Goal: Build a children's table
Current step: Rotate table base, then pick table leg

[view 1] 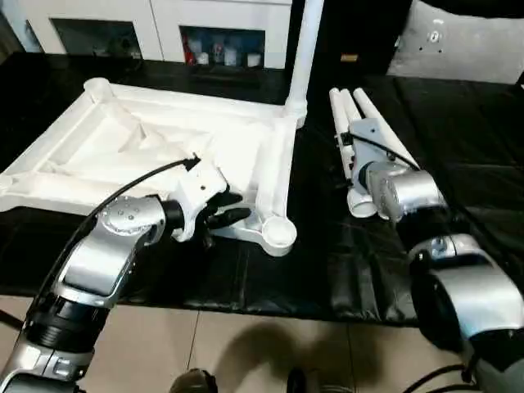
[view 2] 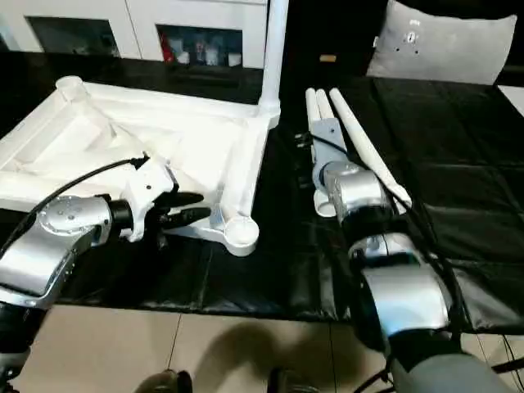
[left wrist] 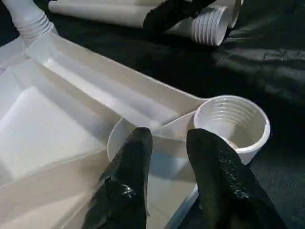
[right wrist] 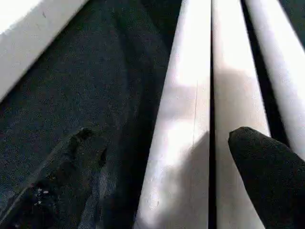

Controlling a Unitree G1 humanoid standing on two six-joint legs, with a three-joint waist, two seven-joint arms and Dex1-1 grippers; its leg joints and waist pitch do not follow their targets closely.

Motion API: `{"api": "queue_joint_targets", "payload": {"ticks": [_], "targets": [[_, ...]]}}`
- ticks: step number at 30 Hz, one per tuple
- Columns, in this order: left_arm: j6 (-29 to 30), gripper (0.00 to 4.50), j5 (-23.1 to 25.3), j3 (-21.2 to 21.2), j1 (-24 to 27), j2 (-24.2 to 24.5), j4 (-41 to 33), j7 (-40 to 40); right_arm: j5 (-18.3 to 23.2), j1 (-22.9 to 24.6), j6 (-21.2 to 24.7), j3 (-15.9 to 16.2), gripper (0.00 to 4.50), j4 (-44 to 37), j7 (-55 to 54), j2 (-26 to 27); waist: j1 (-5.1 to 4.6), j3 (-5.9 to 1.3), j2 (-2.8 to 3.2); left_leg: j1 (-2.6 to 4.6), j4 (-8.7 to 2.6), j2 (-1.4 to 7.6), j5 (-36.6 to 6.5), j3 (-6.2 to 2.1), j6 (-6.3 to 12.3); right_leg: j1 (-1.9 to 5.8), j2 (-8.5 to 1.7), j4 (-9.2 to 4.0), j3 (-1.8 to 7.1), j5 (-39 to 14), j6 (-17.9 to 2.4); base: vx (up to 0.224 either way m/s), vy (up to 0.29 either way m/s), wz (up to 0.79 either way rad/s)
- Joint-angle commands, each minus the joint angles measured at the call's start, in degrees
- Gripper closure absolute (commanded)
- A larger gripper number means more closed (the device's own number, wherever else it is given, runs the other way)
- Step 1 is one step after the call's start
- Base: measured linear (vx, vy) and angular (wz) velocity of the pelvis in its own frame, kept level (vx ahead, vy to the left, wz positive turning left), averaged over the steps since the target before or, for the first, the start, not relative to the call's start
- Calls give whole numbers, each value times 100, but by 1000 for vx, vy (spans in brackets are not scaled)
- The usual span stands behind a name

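— Where the black cloth-covered table [view 1: 458, 123] is viewed from left to right, what is met first?

— The large white ribbed plastic tabletop [view 1: 147, 147] is laid underside up, one white tapered leg [view 1: 304, 49] standing screwed into its far corner socket. The left gripper [view 1: 231, 208] is held at the near empty round socket [left wrist: 232, 124], fingers [left wrist: 131, 171] slightly parted, nothing grasped.

— And further right?

— Three loose white tubular legs [view 1: 360, 123] are laid together on the cloth. The right gripper [right wrist: 157, 157] is poised over them, fingers [right wrist: 267, 162] spread wide, gripping nothing.
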Motion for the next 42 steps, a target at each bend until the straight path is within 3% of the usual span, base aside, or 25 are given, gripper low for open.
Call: {"api": "queue_joint_targets", "payload": {"ticks": [1, 9, 11, 14, 19, 22, 29, 38, 42], "targets": [[44, 264, -48, -60, 47, 46, -106, -47, -30, -106, -52, -84, 0, 193, -54, -24, 22, -534, -8, 75, -317, 129, -823, 4, -15, 379, -358, -300, 283, -788, -1267, 0, 0, 0], [-63, 194, 70, -171, 31, 171, -39, -75, 151, -440, 71, -225, 0, 985, 541, -134, 26, -547, 2, 62, -295, 137, -910, 2, 15, 380, -360, -285, 274, -805, -1376, 0, 0, 0], [-15, 174, 59, -188, 27, 195, -80, -117, 160, -523, 150, -238, 34, 1123, 686, -190, 30, -547, -10, 63, -289, 136, -916, 0, 11, 381, -359, -282, 272, -867, -1366, 0, 0, 0], [229, 158, -49, -288, 79, 331, -311, -321, 70, -683, 503, -105, 49, 1338, 1328, -342, 45, -544, -3, 58, -285, 146, -967, -3, 13, 386, -355, -274, 264, -943, -1383, 0, 0, 0], [438, 155, -252, -357, 106, 404, -534, -526, 46, -791, 673, -66, 84, 1517, 1773, -467, 76, -536, 19, 53, -274, 158, -968, 6, 15, 372, -359, -280, 258, -953, -1447, 0, 0, 0], [529, 155, -358, -389, 42, 400, -592, -644, -49, -818, 731, 30, 110, 1662, 2145, -525, 96, -530, 66, 54, -267, 156, -1144, -6, -33, 367, -361, -290, 249, -1134, -1462, 0, 0, 0], [630, 155, -372, -425, -51, 383, -602, -648, -138, -719, 798, 57, 169, 1809, 2288, -541, 97, -509, 18, 70, -267, 161, -1383, -17, -127, 335, -367, -336, 255, -1599, -1326, 0, 0, 0], [695, 155, -414, -422, 7, 461, -662, -624, -133, -653, 837, -30, 232, 1898, 2258, -565, 107, -518, 3, 68, -264, 156, -1338, -18, -144, 329, -355, -327, 250, -1603, -1268, 0, 0, 0], [644, 155, -402, -410, -10, 403, -629, -550, 76, -653, 715, -317, 248, 1868, 1860, -618, 91, -526, -21, 66, -258, 152, -1320, -14, -147, 329, -368, -337, 257, -1654, -1228, 0, 0, 0]]}}
